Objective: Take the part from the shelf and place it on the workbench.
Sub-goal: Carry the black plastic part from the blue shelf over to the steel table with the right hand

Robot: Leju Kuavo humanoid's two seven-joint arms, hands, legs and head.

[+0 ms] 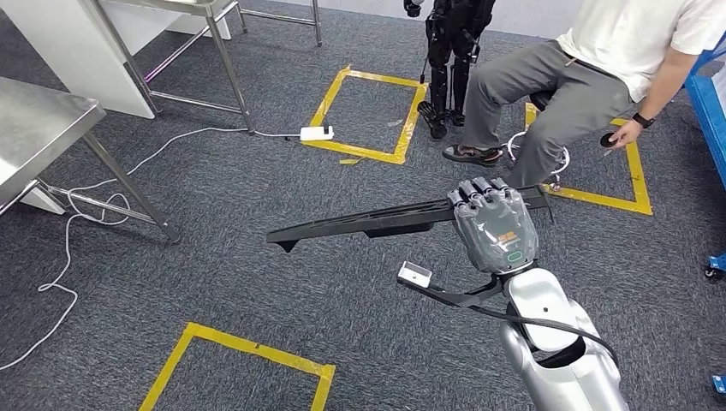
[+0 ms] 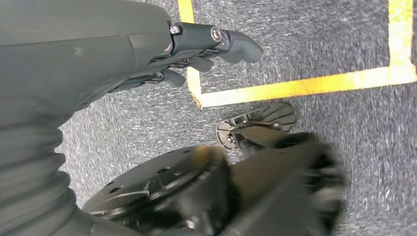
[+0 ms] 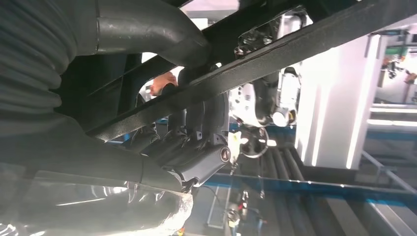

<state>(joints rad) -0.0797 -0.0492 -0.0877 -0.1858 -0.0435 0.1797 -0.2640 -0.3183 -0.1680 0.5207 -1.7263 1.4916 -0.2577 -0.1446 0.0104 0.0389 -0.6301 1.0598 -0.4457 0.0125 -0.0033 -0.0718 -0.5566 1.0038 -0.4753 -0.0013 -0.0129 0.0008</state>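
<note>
Part (image 1: pixel 377 223), a long, thin black strip with a pointed end, held level by right hand (image 1: pixel 494 224); left hand (image 2: pixel 206 46) holds nothing, fingers loosely apart.

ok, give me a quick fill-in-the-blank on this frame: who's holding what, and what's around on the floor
1. The long black part is held by the robot's ____ hand.
2. The squares marked on the grey carpet are outlined in ____ tape.
3. The person at the upper right of the head view is ____, not standing.
4. The left hand, seen in its wrist view above the carpet, holds ____.

Missing words: right; yellow; sitting; nothing
</note>
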